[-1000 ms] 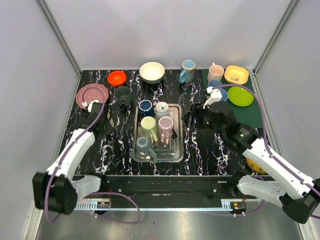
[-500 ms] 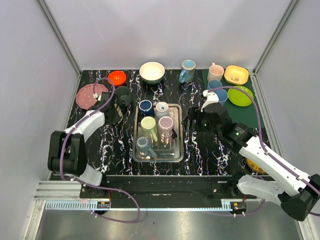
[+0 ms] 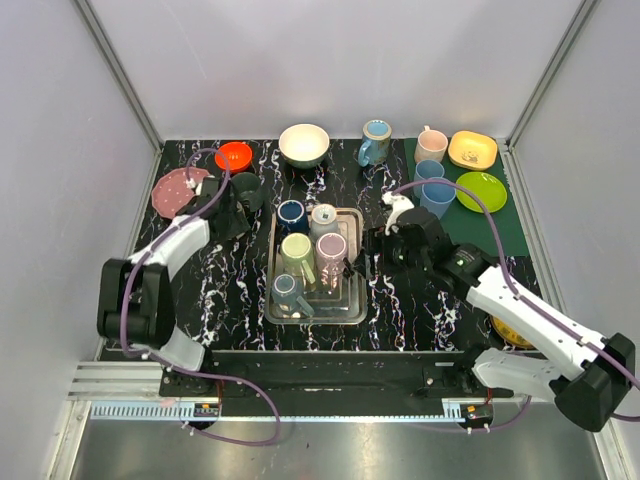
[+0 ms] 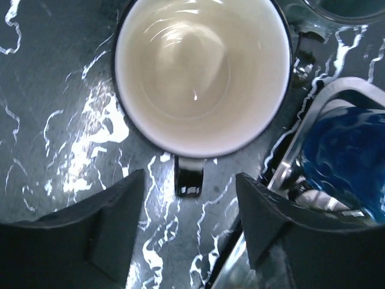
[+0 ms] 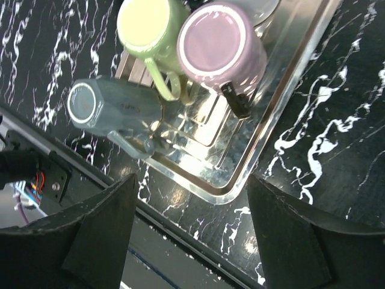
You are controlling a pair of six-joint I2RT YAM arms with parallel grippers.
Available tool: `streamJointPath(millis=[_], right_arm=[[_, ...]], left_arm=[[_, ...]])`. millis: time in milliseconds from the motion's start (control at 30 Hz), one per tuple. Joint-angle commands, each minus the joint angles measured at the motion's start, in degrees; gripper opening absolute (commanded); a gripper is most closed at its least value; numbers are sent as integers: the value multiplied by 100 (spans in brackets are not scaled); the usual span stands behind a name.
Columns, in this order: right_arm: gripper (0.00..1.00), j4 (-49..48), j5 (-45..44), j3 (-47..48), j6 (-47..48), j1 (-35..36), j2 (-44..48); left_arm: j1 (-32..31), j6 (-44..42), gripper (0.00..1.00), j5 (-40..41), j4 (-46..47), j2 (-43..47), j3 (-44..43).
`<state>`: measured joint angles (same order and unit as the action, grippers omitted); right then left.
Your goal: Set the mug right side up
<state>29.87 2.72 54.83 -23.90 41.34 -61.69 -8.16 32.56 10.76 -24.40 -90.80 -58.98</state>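
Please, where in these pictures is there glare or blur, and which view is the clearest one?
Right wrist view: strong glare on the floor of the metal tray. Left wrist view: the cream-lined mug is sharp, the blue mug at the right edge is soft, the near fingers are dark and blurred. Top external view: even light, clearest overall.

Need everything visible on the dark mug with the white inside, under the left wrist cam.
The dark mug with the white inside looks like glossy glazed ceramic, dark outside and cream-white inside with a thin pale rim. It stands upright, mouth up and empty, on the black marbled table, just left of the metal tray without touching it. Its short dark handle points toward the left gripper, which is open with a finger on each side of the handle. Nothing visibly grips the mug.
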Motion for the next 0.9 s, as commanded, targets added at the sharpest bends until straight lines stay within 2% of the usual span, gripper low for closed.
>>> streamJointPath(millis=[0,167,267,433,600,867], right_arm=[[77,-77,703,45,464,146,-150],[75,27,335,580,1105,1480,-799],[73,124,107,984,1308,1955,-1537],[71,195,-52,1433,1537,2220,-2512],[70,-33,-219,1601,1503,2264,-3032],[66,-332,-509,1961,1511,2264,-3683]], left_arm=[[34,224,70,93,-432,1212,421],[-1,374,86,-197,-706,3154,1273],[-36,374,87,-731,-785,3981,1538],[-62,357,86,-1041,-1084,4877,1741],[-63,269,88,-1041,-1330,5310,1881],[-63,172,88,-1199,-1436,5380,1873]])
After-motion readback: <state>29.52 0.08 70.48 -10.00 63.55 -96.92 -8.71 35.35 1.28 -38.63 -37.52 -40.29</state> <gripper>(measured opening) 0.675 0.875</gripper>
